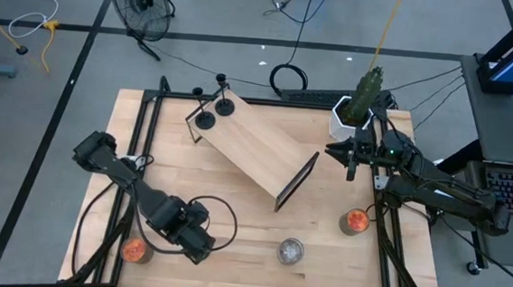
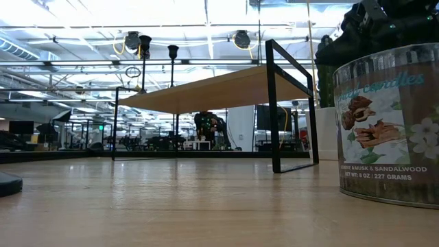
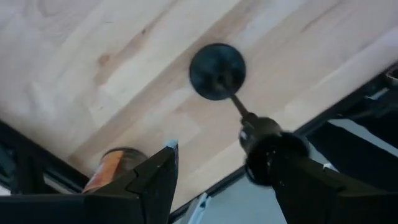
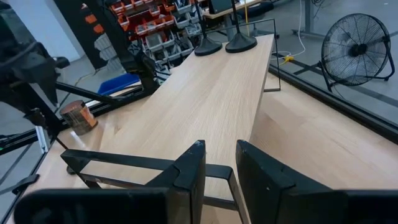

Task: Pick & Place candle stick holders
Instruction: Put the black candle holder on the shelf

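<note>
Left gripper (image 1: 197, 241), near the tabletop's front-left corner, clenches a black holder (image 3: 217, 71) by its stem; a loose grip could drop it.

Two dark arms, lots of loose black cable.

Both the left arm (image 1: 136, 189) and right arm (image 1: 434, 188) are matte black with chunky rounded joint housings. A black cable loops off the left one near its wrist. The right arm has a tiny green light near its wrist, and its fingers (image 4: 189, 171) are flat black plastic slabs.
</note>
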